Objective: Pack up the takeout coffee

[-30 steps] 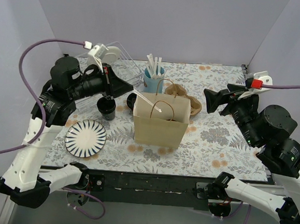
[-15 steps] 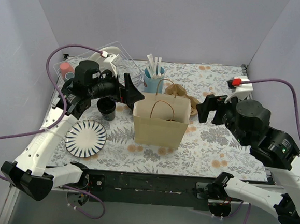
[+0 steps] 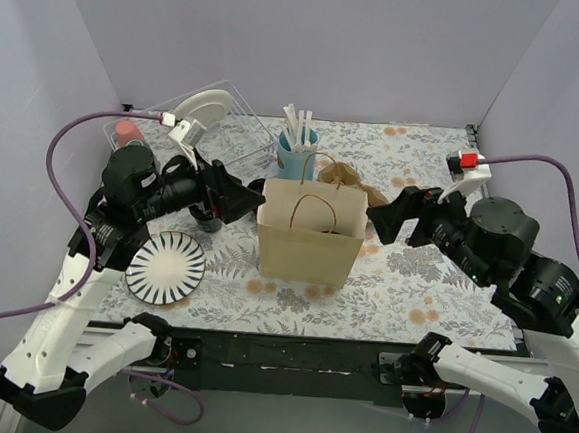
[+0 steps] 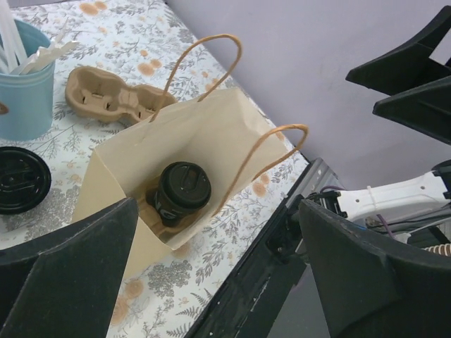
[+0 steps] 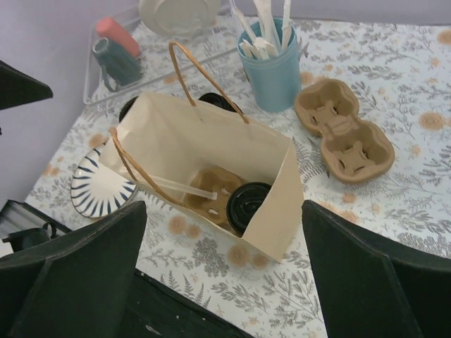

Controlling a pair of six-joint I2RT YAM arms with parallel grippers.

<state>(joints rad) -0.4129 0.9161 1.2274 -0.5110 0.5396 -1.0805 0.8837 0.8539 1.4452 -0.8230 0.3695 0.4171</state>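
Note:
The takeout coffee (image 4: 183, 191), a small black cup with a black sip lid, stands upright inside the brown paper bag (image 3: 308, 240), in a cardboard holder (image 5: 211, 191) on the bag's floor. The right wrist view shows its lid (image 5: 248, 204) from above, next to a white stick (image 5: 184, 189) lying in the bag (image 5: 204, 144). My left gripper (image 3: 243, 197) hovers open just left of the bag's top, holding nothing (image 4: 218, 282). Open and holding nothing as well, my right gripper (image 3: 385, 216) hangs to the right of the bag (image 5: 225, 282).
Behind the bag are a light blue cup of white sticks (image 3: 297, 152) and an empty cardboard cup carrier (image 5: 345, 137). A lidless black cup (image 3: 208, 212) and a striped plate (image 3: 165, 265) sit at the left. A clear rack (image 3: 217, 121) stands at the back left.
My left gripper has opened and come down a little; the white stick it held over the bag now lies inside. My right arm has swung in toward the bag.

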